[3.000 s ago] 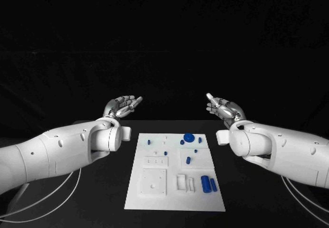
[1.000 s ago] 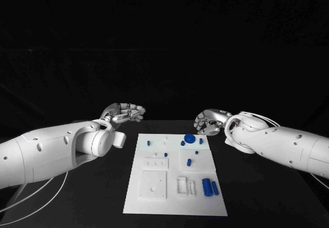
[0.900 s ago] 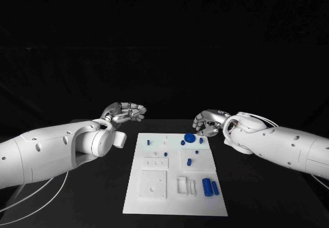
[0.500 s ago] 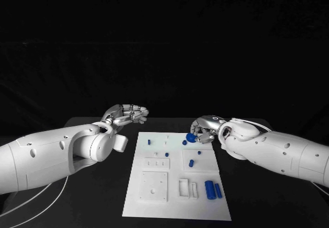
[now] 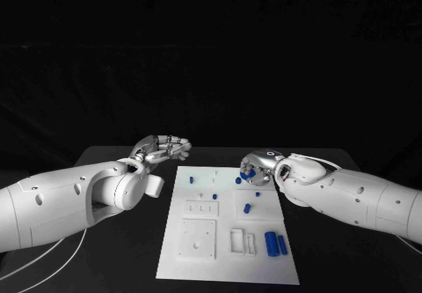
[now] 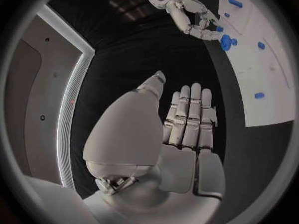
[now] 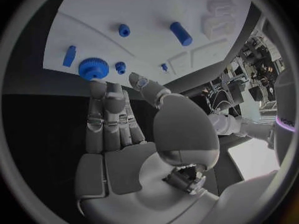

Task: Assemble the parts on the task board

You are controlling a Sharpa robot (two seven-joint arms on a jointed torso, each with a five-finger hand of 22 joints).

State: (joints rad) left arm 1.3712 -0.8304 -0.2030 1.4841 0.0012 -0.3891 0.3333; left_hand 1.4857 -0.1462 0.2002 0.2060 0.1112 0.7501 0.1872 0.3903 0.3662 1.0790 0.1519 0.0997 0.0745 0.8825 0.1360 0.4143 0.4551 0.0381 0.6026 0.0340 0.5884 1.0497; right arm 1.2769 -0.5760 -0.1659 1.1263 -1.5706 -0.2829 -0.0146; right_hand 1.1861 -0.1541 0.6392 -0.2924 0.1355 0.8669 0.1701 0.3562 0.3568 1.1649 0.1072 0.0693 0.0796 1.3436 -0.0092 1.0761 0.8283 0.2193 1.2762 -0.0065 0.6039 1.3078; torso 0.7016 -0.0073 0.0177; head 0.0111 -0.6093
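The white task board point(image 5: 224, 259) lies in the middle of the black table. A blue gear point(image 5: 247, 176) stands at its far right end. My right hand point(image 5: 258, 165) hovers over the gear with fingers partly curled and nothing held. In the right wrist view its fingertips point(image 7: 97, 87) reach almost to the gear point(image 7: 93, 68); contact cannot be told. The left wrist view shows the same hand point(image 6: 193, 16) just beside the gear point(image 6: 225, 42). My left hand point(image 5: 163, 148) floats off the board's far left corner and holds nothing, its fingers straight in its wrist view point(image 6: 184, 124).
Two blue cylinders point(image 5: 271, 239) lie side by side at the board's near right. A blue peg point(image 5: 247, 208) sits mid-board, with small blue pieces point(image 5: 191, 181) toward the far end. White block fixtures point(image 5: 197, 238) occupy the near left.
My right hand turned over and came down and inward to the blue gear. My left hand curled slightly and stayed about where it was. The camera has shifted.
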